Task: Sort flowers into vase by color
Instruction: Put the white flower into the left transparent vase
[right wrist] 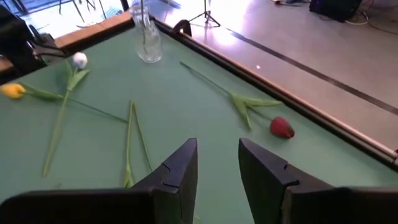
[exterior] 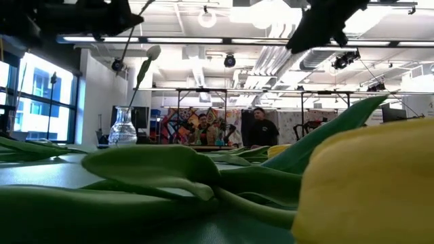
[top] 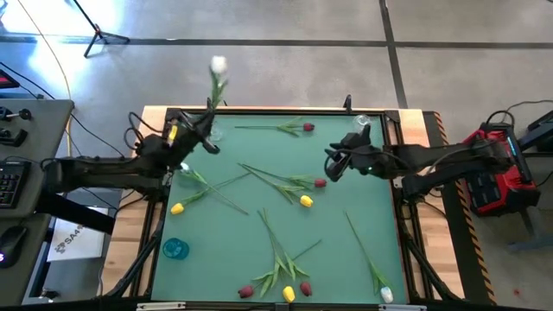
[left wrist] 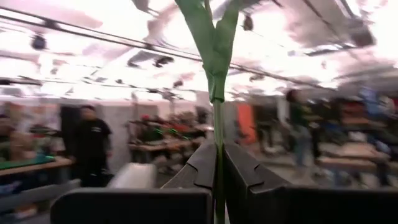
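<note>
**Tulip sorting: table contents, left to right**

As the high view runs from its left side, the first item is a small blue dish (top: 175,249) on the green mat (top: 346,268) near the left edge. Above it lies a yellow tulip (top: 178,208), and beside that a white-headed one (right wrist: 79,60).

The left gripper (top: 204,136), at the far left corner, is clamped tight on the stem of a white tulip (top: 218,66), held upright with the head raised clear of the table. Its fingers (left wrist: 200,167) pinch the stem just below the leaves. A clear glass vase (exterior: 123,129) stands at that corner, just beside the gripper.

Mid-table: a dark red tulip (top: 308,127) near the far edge; a red (top: 320,182) and a yellow (top: 305,201) tulip with crossed stems; a cluster of red and yellow heads (top: 289,293) at the near edge.

The right gripper (top: 335,166) hovers over the mat right of centre, its fingers (right wrist: 180,168) narrowly parted and holding nothing.

A further white tulip (top: 386,295) lies at the near right corner.
</note>
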